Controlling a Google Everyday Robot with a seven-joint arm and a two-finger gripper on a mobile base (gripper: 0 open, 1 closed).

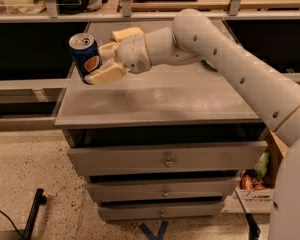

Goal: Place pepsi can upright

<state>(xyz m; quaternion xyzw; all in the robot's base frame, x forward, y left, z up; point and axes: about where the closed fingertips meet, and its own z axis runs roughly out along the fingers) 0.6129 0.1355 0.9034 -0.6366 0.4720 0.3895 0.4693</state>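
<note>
- One view on record. The camera sits high in front of the drawer cabinet (165,160) and faces forward and down onto its grey top (190,101).
- Close range: the cabinet spans most of the frame width. The floor (25,174) shows lower left, and a shelf rail (30,18) crosses the far edge.
- The arm (240,69) enters from the lower right corner, large and near the lens, and reaches leftward.
- The gripper (101,63) lies upper left in frame, over the top's left edge, clamped on the pepsi can (84,54), which is clear of the surface and slightly tilted.
</note>
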